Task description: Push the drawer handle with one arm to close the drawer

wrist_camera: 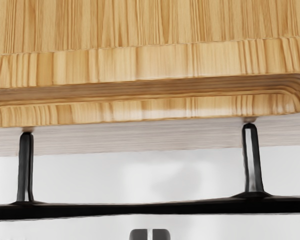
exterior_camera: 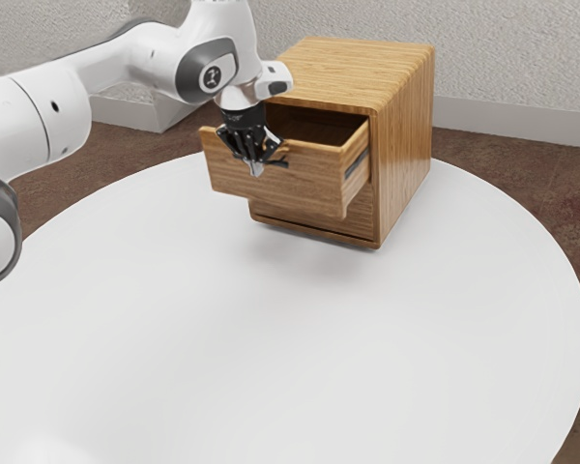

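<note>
In the exterior view my gripper [exterior_camera: 256, 168] points down just in front of the open drawer [exterior_camera: 309, 184], with its fingertips together. The drawer's upper box sticks out of the wooden cabinet [exterior_camera: 404, 145]. A small part of the dark handle [exterior_camera: 278, 164] shows beside the fingertips, and the rest is hidden behind them. In the wrist view the black handle [wrist_camera: 140, 208] runs across on two posts from the wooden drawer front [wrist_camera: 140, 112]. My gripper's fingertips [wrist_camera: 150, 234] lie side by side on the outer side of the bar, holding nothing. Whether they touch it I cannot tell.
The cabinet stands on a round white table [exterior_camera: 290, 338] near its back edge. Its lower front [exterior_camera: 314, 217] is below the pulled-out drawer. A textured wall [exterior_camera: 512, 58] rises behind, and brown floor surrounds the table.
</note>
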Robot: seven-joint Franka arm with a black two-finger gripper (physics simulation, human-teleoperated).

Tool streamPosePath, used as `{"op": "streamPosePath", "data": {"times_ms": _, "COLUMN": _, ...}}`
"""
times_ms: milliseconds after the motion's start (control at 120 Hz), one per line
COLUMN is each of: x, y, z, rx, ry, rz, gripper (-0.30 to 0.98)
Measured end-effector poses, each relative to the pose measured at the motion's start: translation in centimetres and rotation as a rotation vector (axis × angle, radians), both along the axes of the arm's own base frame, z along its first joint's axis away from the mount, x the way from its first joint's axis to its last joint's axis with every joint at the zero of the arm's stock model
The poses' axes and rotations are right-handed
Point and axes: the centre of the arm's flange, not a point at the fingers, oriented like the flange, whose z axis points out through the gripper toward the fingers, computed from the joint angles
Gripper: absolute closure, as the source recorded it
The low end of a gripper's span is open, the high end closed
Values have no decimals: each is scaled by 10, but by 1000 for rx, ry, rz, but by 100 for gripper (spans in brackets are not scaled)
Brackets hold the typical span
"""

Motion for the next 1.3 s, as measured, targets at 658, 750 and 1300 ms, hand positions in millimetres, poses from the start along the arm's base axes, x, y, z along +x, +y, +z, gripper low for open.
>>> {"op": "streamPosePath", "data": {"times_ms": 658, "x": 33, "y": 18, "z": -8, "rx": 11, "ry": -62, "rz": 41, "gripper": 79}}
{"op": "streamPosePath", "data": {"times_ms": 750, "x": 37, "y": 16, "z": -8, "rx": 2, "ry": -86, "rz": 39, "gripper": 78}}
{"op": "streamPosePath", "data": {"times_ms": 1300, "x": 54, "y": 14, "z": -3, "rx": -9, "ry": -222, "rz": 31, "gripper": 79}}
